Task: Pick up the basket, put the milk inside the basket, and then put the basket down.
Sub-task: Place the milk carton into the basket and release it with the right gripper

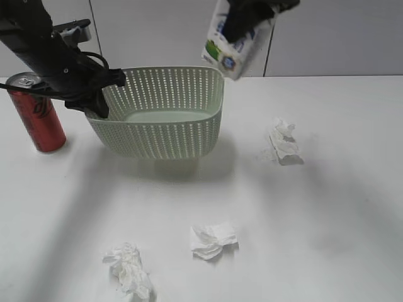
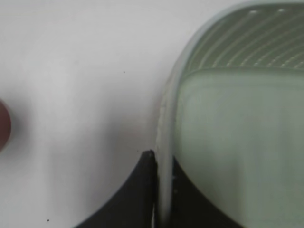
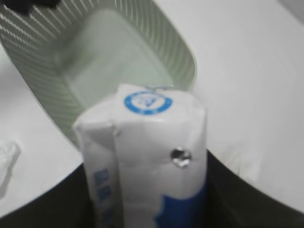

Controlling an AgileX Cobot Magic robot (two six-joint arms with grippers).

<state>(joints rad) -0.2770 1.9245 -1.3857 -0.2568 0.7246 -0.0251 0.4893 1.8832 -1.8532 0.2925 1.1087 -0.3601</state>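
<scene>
The pale sage-green basket is held slightly lifted and tilted near the table's back left. My left gripper is shut on its left rim; the left wrist view shows the rim pinched between the black jaws. My right gripper is shut on the white and blue milk carton and holds it tilted in the air above the basket's right end. In the right wrist view the milk fills the jaws with the basket's inside beyond it.
A red soda can stands left of the basket, close to my left arm. Crumpled white tissues lie at the right, front middle and front left.
</scene>
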